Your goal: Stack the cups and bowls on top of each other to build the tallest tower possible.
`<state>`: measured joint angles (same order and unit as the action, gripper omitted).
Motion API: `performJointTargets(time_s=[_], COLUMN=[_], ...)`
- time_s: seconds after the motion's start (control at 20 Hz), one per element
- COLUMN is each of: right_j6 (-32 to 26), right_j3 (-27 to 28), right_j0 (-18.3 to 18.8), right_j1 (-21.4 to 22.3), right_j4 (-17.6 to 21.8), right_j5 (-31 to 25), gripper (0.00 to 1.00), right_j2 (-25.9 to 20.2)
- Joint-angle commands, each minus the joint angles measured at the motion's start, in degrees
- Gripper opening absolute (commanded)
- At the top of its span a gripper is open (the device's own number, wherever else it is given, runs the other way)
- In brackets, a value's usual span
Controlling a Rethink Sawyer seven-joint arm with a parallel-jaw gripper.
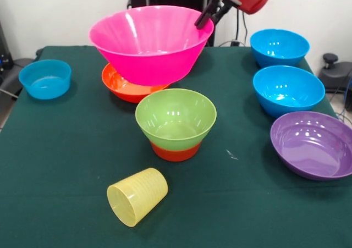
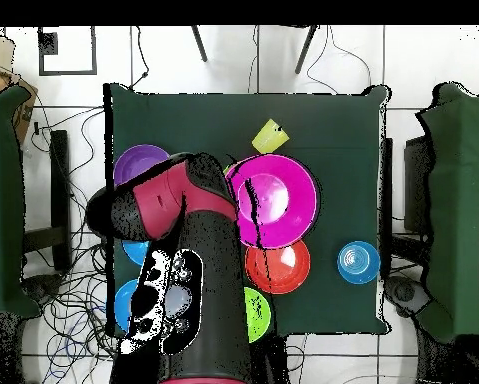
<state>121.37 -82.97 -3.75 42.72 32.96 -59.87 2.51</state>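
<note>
Robot lab: green-clothed table point(image 1: 66, 149), tangled cables point(image 2: 68, 340) on tiled floor point(image 2: 403, 60), plain white wall point(image 1: 66, 11).

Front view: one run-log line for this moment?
tool: touching large glossy pink plastic bowl rim | bowl: raised over orange bowl | ribbed yellow tumbler: on side

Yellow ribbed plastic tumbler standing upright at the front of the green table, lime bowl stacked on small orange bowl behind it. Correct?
Not quite: the front view shows the translucent yellow ribbed plastic tumbler lying on its side, not upright. The lime green plastic bowl does sit on the small orange plastic bowl behind the tumbler.
</note>
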Motion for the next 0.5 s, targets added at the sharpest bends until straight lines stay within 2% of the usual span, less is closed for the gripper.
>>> performJointTargets(time_s=[0.05,0.5], right_j6=[9.75,10.88], right_j3=[2.75,6.21], right_j0=[-0.61,-1.63], right_j1=[-3.80,-6.88], right_j4=[-1.09,-2.38], right_j5=[-1.05,-1.10], gripper=[0.00,0.00], right_j2=[-0.03,1.03])
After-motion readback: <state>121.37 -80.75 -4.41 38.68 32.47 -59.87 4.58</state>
